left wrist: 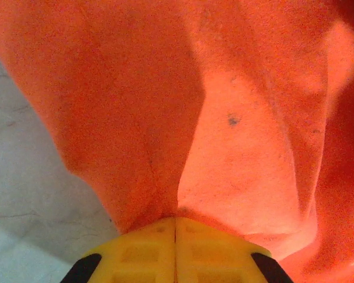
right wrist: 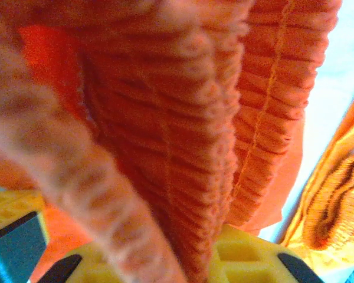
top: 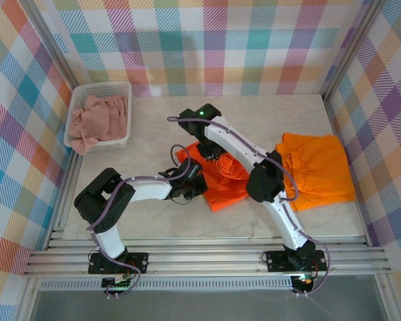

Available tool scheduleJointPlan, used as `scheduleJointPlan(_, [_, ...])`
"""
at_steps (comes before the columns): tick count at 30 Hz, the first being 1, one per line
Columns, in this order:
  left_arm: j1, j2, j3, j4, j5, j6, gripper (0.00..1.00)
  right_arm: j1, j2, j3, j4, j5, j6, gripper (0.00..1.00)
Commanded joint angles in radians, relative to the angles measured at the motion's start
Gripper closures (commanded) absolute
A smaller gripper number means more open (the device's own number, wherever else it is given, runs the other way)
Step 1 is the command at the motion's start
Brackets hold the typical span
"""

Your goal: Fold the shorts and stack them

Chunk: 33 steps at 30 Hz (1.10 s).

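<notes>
Bright orange shorts point(top: 222, 179) lie bunched in the middle of the table, with both grippers on them. My left gripper point(top: 191, 175) is shut on a fold of their smooth cloth point(left wrist: 242, 153), its yellow fingers point(left wrist: 194, 247) pressed together. My right gripper point(top: 217, 155) holds their gathered elastic waistband point(right wrist: 183, 135), which fills the gap between its yellow fingers point(right wrist: 248, 256). A second pair of orange shorts point(top: 317, 168) lies flat on the right, also seen in the right wrist view point(right wrist: 336, 194). Dusty pink shorts point(top: 101, 117) sit crumpled in the basket.
The white mesh basket point(top: 107, 85) stands at the back left corner against the checked wall. The pale marble tabletop point(top: 154, 221) is bare along the front. Both arms cross over the middle, the right arm's elbow point(top: 264, 179) beside the flat orange shorts.
</notes>
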Motion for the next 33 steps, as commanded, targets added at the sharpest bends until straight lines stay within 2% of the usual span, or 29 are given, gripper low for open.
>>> scheduleJointPlan(1, [-0.016,-0.028,-0.033,0.009,-0.012,-0.024,0.86,0.007,0.018,0.019,-0.107,-0.131,0.003,0.72])
scheduleJointPlan(4, [-0.016,-0.124,-0.072,-0.013,-0.044,-0.041,0.78,0.001,0.003,0.039,-0.051,-0.262,-0.023,0.62])
scheduleJointPlan(7, [-0.016,-0.269,-0.145,-0.056,-0.082,-0.066,0.69,-0.026,-0.071,0.059,0.038,-0.471,-0.029,0.49])
scheduleJointPlan(9, [-0.013,-0.388,-0.196,-0.09,-0.109,-0.082,0.56,-0.059,-0.173,0.006,0.154,-0.641,-0.016,0.41])
scheduleJointPlan(12, [0.02,-0.547,-0.208,-0.156,-0.101,-0.065,0.31,-0.108,-0.37,-0.201,0.39,-0.797,0.046,0.25])
scheduleJointPlan(14, [0.064,-0.609,-0.165,-0.198,-0.054,-0.035,0.2,-0.145,-0.494,-0.395,0.567,-0.862,0.102,0.15])
scheduleJointPlan(16, [0.117,-0.628,-0.099,-0.227,0.01,-0.009,0.15,-0.184,-0.587,-0.563,0.705,-0.906,0.154,0.12])
scheduleJointPlan(18, [0.167,-0.608,-0.016,-0.222,0.093,0.004,0.06,-0.235,-0.669,-0.732,0.845,-0.963,0.211,0.11])
scheduleJointPlan(22, [0.218,-0.469,0.141,-0.139,0.229,-0.009,0.0,-0.31,-0.764,-0.998,1.073,-1.031,0.346,0.09])
scheduleJointPlan(25, [0.236,-0.335,0.259,-0.126,0.244,-0.004,0.0,-0.308,-0.802,-1.127,1.207,-1.027,0.441,0.08])
scheduleJointPlan(29, [0.277,-0.143,0.323,0.065,0.321,-0.128,0.0,-0.289,-0.812,-1.307,1.524,-1.037,0.654,0.08])
scheduleJointPlan(33, [0.282,0.007,0.415,0.059,0.31,-0.117,0.0,-0.249,-0.765,-1.37,1.682,-1.0,0.769,0.09])
